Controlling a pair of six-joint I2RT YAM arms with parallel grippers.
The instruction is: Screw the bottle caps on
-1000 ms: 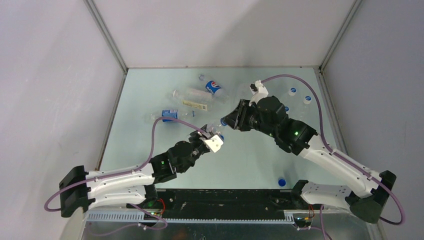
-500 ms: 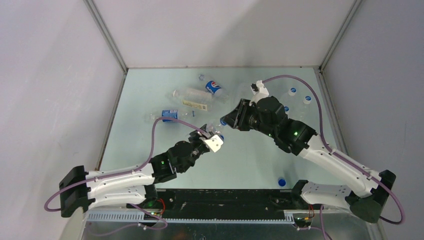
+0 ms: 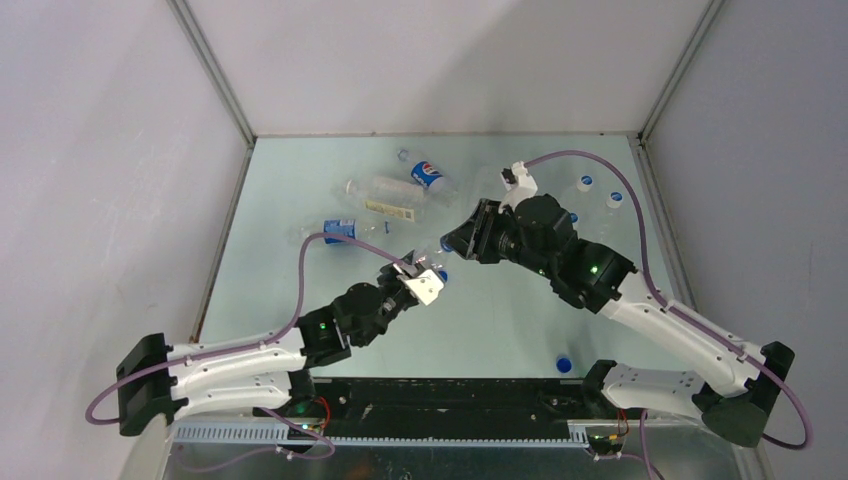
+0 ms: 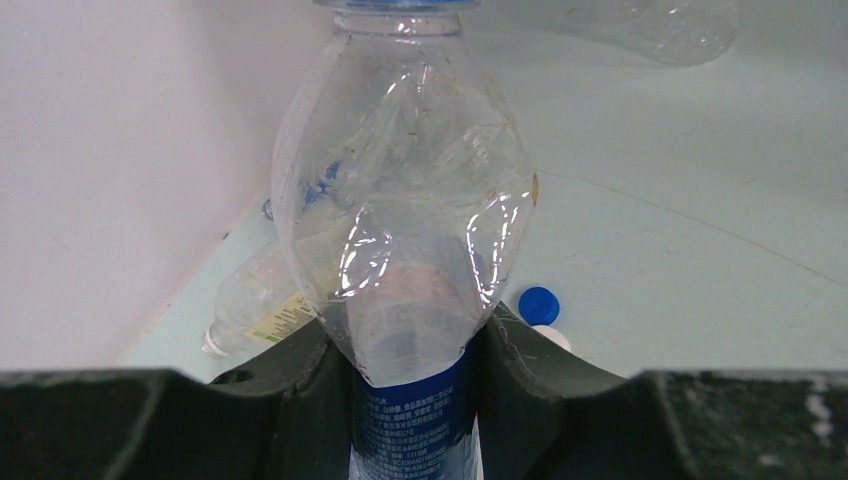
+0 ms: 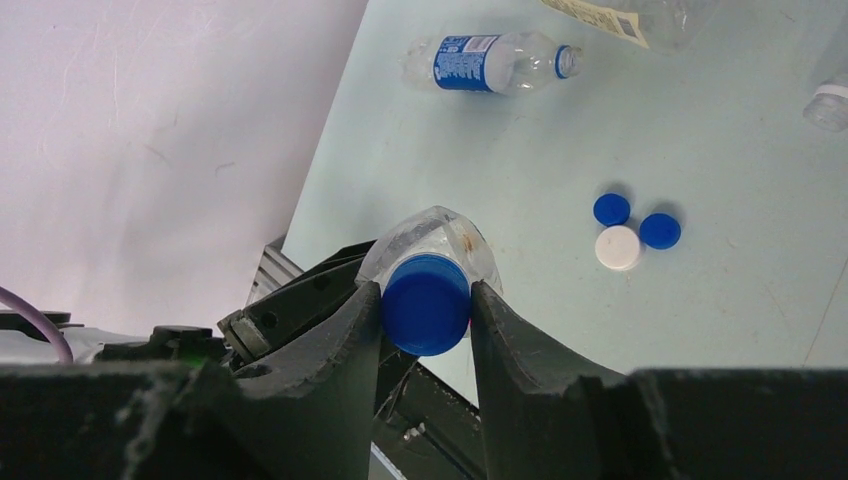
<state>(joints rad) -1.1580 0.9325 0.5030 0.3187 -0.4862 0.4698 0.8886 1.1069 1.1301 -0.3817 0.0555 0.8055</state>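
The bottle is thin clear plastic, all crinkled and dented, with a shiny blue label low down. The left gripper has its jaws clenched on it, one on each side, at the label. It is held near the middle of the pale green desk. A round, smooth blue cap sits on its mouth. The right gripper has its black jaws pressed on the cap from both sides.

At 2 o'clock from that cap, two small blue caps and a white cap lie close together on the desk. At 12 o'clock, another bottle with a blue label lies on its side.
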